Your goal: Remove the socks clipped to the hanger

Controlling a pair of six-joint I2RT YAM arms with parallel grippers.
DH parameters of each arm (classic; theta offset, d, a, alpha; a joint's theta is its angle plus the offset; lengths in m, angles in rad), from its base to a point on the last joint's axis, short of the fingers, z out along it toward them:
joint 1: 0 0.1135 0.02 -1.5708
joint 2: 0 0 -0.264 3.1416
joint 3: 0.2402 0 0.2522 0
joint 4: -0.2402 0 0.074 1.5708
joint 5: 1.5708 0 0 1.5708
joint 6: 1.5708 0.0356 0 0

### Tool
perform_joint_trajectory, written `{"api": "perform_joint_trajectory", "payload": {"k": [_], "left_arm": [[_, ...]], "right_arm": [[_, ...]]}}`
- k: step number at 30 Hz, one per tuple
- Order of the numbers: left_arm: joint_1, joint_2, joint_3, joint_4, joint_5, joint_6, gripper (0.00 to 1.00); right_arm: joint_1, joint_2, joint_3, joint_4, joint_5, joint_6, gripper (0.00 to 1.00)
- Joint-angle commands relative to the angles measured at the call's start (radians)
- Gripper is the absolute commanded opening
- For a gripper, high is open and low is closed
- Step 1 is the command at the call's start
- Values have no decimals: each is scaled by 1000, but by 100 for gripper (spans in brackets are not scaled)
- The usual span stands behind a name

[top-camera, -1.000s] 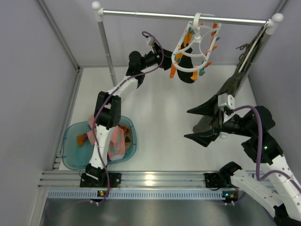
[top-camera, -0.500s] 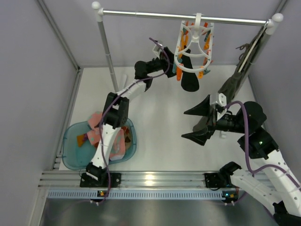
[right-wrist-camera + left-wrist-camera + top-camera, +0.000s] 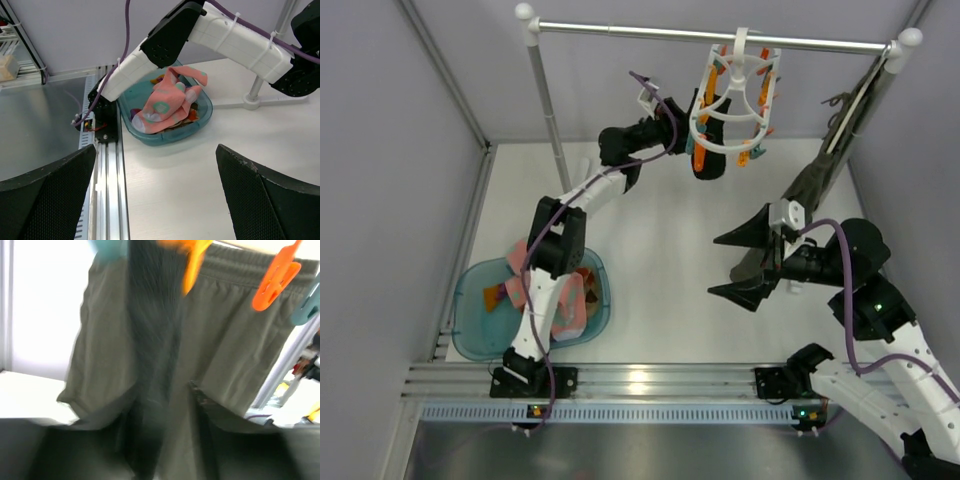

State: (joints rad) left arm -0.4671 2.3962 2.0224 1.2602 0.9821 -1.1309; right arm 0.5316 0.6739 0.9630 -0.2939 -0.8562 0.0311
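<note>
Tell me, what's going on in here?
The robot's left gripper is up at the clip hanger on the rail, with a black sock between its fingers; whether it grips yet is unclear. The right gripper hangs open over the table, holding nothing. Pink socks already lie in the teal tub.

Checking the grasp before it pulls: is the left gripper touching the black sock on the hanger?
Cannot tell. The left wrist view shows the black sock hanging between the fingers of the left gripper, but blur hides any contact.
</note>
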Motion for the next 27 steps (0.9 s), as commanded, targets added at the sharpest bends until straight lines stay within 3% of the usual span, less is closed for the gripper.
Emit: {"api": "perform_joint_trajectory", "payload": {"k": [1,2,4,6,11,14,15,17,19,24,27], "left_arm": [[1,-121,-34,153,-20,17,29],[-1,-144,-51,151,-28,26,13],[-1,-178,-143,153,-52,68,0],[2,-266,-247,151,-106,135,0],[-4,-524,-719,125,-318,338,0],[-24,-719,-914,21,-479,498,0],[-56,-767,-976,-108,-602,619,0],[-144,-896,-1005,-247,-733,823,0],[-218,-980,-1030,-372,-911,917,0],[-465,-1042,-1038,-449,-1169,1121,0],[-608,-1014,-1003,-455,-1335,1266,0]], "right_arm": [[-5,-13,2,-1,3,-20,99],[-5,-14,3,1,3,-22,100],[-7,-23,0,10,15,-14,99],[-7,-34,2,27,31,4,100],[-7,-80,19,48,138,53,99],[-5,-91,43,38,264,114,99],[-7,-89,63,30,304,127,99],[-7,-79,89,0,402,157,100],[-7,-59,137,-30,503,177,100],[-7,-14,239,-74,646,237,99],[-7,25,311,-105,651,282,99]]}}
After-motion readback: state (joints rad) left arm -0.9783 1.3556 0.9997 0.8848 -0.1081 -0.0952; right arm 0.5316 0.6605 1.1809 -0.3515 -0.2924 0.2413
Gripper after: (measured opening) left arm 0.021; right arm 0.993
